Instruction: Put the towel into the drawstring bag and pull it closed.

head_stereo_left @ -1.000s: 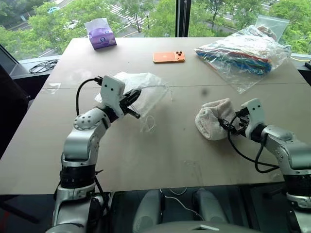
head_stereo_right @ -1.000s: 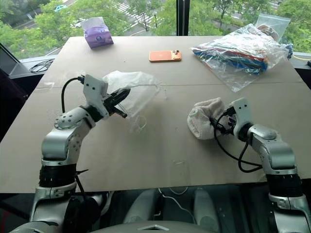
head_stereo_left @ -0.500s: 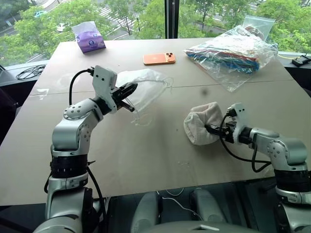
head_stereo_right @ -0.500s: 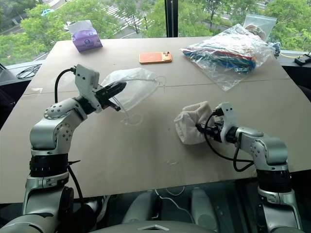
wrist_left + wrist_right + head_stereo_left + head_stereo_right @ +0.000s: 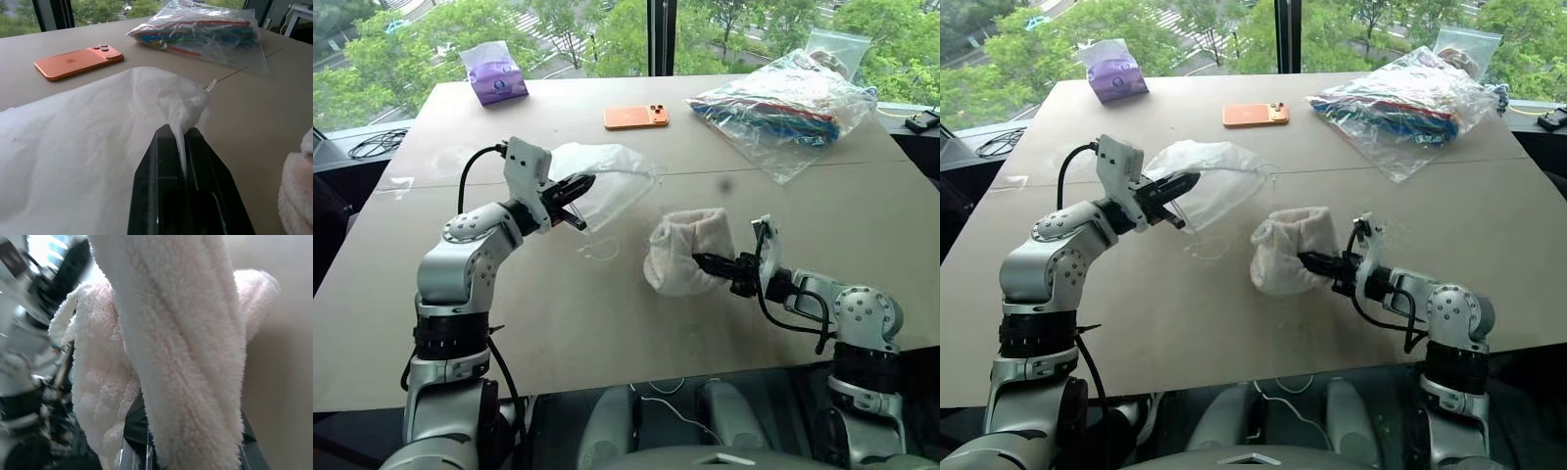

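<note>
Behind the brown table (image 5: 558, 313), trees filled the windows. A second earlier the towel (image 5: 683, 253) had sat well off to the right with the right gripper (image 5: 707, 262) just reaching it; now that gripper was clamped on the bundle and had carried it leftward, close to the drawstring bag (image 5: 612, 176). The left gripper (image 5: 578, 186) stayed pinched shut on the bag's rim, holding it raised off the table. Insertion looked next, though the mouth did not appear spread wide.
</note>
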You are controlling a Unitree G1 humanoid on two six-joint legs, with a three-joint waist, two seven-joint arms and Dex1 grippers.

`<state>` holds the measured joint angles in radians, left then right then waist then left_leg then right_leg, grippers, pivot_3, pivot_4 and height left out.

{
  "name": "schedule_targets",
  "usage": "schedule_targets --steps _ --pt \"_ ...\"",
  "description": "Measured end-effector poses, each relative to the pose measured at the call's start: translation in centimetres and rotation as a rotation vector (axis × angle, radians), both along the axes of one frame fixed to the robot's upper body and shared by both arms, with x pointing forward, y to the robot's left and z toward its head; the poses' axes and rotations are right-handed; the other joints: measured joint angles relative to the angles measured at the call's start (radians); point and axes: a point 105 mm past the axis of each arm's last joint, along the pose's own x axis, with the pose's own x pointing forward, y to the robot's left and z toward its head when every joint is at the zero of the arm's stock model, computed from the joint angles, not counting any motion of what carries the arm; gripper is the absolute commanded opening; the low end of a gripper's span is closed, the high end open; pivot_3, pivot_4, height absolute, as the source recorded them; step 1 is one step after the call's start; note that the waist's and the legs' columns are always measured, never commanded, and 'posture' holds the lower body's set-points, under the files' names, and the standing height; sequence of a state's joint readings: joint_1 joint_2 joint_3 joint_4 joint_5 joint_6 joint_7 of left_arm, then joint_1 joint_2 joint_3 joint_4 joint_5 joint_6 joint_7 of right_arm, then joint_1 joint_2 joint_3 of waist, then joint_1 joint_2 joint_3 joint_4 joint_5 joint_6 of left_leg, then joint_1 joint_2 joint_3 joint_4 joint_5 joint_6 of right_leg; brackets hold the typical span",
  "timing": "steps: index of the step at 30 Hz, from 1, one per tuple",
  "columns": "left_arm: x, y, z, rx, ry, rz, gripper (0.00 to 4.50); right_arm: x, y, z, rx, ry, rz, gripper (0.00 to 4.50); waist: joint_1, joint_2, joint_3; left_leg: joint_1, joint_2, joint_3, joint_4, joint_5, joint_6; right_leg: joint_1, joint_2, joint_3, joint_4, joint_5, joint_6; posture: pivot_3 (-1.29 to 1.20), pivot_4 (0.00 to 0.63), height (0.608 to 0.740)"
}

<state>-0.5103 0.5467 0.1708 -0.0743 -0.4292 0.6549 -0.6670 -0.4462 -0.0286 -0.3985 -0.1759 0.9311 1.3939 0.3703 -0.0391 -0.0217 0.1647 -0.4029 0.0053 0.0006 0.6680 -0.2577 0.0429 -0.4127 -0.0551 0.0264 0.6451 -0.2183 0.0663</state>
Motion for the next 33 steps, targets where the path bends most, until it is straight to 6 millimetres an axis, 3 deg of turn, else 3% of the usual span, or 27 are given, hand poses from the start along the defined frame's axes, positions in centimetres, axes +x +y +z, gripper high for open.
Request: schedule_targets --steps 2,5,10,19,26,33 --pt "-0.1 -0.4 -0.3 -0.001 0.020 -0.021 0.00 0.5 1.2 2.2 0.068 -0.034 0.000 0.03 0.002 0.000 0.000 0.000 0.000 -0.001 0.000 0.000 -0.001 0.000 0.000 -0.001 0.000 0.000 0.000 0.00 0.150 0.740" --pt "-0.2 -0.7 -0.4 -0.014 0.035 -0.042 0.00 1.0 2.7 3.5 0.144 -0.010 -0.005 0.03 0.006 0.001 0.000 -0.003 0.000 -0.002 -0.001 0.001 -0.001 -0.001 -0.001 -0.003 -0.001 0.000 0.000 0.00 0.150 0.740" --pt "-0.3 -1.2 -0.6 -0.058 0.066 -0.060 0.00 2.1 2.9 2.3 0.126 0.062 -0.065 0.03 0.007 0.001 0.001 -0.013 -0.004 -0.004 0.001 0.002 -0.003 -0.009 -0.005 -0.005 -0.002 0.000 0.000 0.00 0.150 0.740" --pt "0.0 -2.3 0.5 -0.207 0.135 -0.026 0.00 3.1 4.2 2.3 0.132 0.033 -0.130 0.03 -0.002 0.001 0.001 -0.012 -0.004 -0.005 0.000 0.002 -0.003 -0.010 -0.004 -0.007 0.000 0.000 0.000 0.00 0.150 0.740" --pt "0.6 -1.9 2.5 -0.337 0.146 0.040 0.00 3.5 5.3 2.0 0.140 0.024 -0.162 0.03 -0.001 0.001 0.001 -0.012 -0.004 -0.005 0.001 0.002 -0.004 -0.010 -0.004 -0.007 0.000 0.000 0.000 0.00 0.150 0.740" --pt "0.7 -2.6 2.5 -0.405 0.226 0.050 0.00 5.7 3.5 2.0 0.270 0.057 -0.326 0.03 -0.001 0.001 0.001 -0.012 -0.004 -0.006 0.001 0.003 -0.004 -0.010 -0.004 -0.007 0.000 0.000 0.000 0.00 0.150 0.740"
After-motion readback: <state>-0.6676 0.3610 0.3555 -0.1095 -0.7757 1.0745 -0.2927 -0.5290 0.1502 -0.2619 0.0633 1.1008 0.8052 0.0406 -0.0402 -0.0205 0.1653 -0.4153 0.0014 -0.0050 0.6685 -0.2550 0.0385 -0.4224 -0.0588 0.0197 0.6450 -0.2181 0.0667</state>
